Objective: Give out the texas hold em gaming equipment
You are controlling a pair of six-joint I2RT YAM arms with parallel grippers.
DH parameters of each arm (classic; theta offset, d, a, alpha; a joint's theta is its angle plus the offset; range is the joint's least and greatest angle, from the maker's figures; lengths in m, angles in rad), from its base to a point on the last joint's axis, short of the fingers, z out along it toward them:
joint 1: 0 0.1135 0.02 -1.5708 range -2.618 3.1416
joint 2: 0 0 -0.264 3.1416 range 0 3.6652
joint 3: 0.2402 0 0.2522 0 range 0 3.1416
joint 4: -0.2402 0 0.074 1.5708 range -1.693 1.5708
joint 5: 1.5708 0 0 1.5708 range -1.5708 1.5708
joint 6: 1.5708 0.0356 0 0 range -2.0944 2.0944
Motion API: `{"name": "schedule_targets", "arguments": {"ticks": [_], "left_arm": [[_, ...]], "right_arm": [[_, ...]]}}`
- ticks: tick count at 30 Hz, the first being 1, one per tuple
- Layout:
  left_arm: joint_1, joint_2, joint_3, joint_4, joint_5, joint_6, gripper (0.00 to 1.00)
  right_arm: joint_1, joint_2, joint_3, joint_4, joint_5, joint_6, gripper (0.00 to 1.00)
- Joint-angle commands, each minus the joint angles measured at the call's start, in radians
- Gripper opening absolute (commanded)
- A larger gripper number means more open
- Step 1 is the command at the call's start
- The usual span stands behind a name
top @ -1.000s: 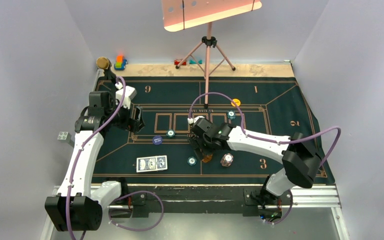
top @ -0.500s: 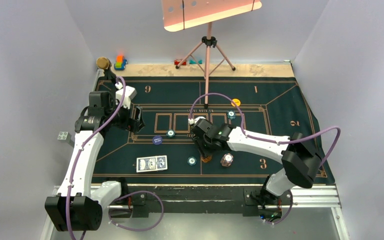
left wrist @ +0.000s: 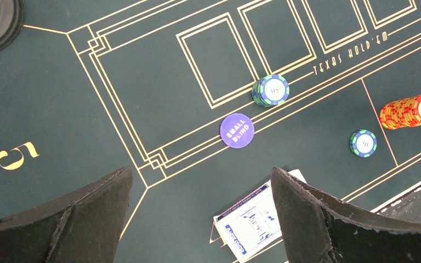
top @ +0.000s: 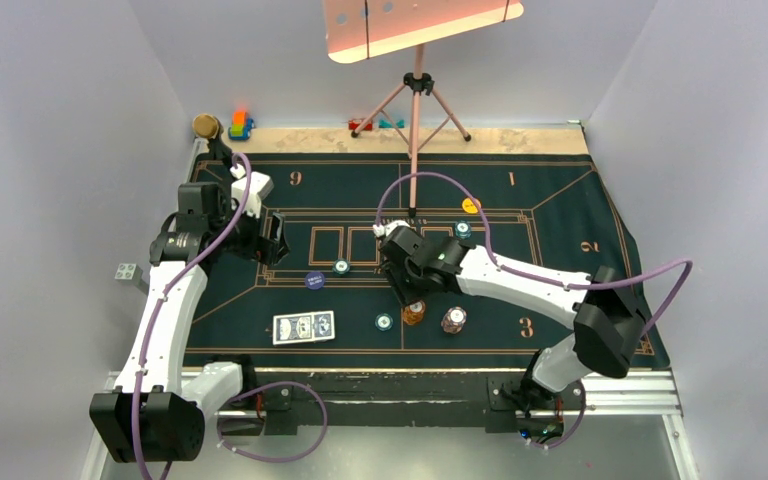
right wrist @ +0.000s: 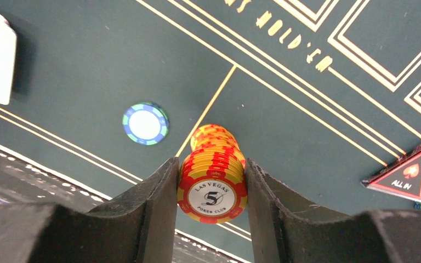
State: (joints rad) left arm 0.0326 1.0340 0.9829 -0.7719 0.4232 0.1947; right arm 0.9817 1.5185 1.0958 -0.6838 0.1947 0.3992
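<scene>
My right gripper (right wrist: 211,163) is shut on a tall stack of orange poker chips (right wrist: 212,183), its fingers pressing both sides. In the top view that orange stack (top: 415,312) sits near the mat's front centre under my right gripper (top: 412,297). A single teal chip (top: 385,322) lies just left of it and a pinkish-white stack (top: 453,319) just right. The blue-backed cards (top: 303,327) lie front left. My left gripper (top: 272,240) hangs open over the mat's left side, and its wrist view shows the cards (left wrist: 252,224), the dark blue disc (left wrist: 237,130) and a teal stack (left wrist: 270,90).
A yellow disc (top: 471,205) and another teal chip (top: 463,229) lie behind the right arm. The red-black triangular marker (right wrist: 405,174) is right of the held stack. A tripod (top: 416,120), a gold-topped stand (top: 205,125) and toy blocks (top: 241,125) stand along the back edge.
The right gripper's jaws have narrowed onto the orange chip stack, and its wrist has drawn back slightly toward the mat's middle. The left arm has not moved.
</scene>
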Motion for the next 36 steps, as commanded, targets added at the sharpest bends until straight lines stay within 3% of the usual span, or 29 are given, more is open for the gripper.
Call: {"name": "schedule_targets", "arguments": {"ticks": [1, 19, 36], "left_arm": [[0.008, -0.009, -0.009, 0.014, 0.012, 0.01, 1.0], [0.009, 0.009, -0.009, 0.022, -0.006, -0.005, 1.0], [0.008, -0.011, -0.014, 0.031, 0.0, -0.002, 1.0]], "right_arm": [[0.004, -0.02, 0.096, -0.014, 0.013, -0.015, 0.11], [0.053, 0.514, 0.57, 0.07, -0.09, -0.084, 0.08], [0.056, 0.663, 0.647, 0.075, -0.081, -0.008, 0.11]]}}
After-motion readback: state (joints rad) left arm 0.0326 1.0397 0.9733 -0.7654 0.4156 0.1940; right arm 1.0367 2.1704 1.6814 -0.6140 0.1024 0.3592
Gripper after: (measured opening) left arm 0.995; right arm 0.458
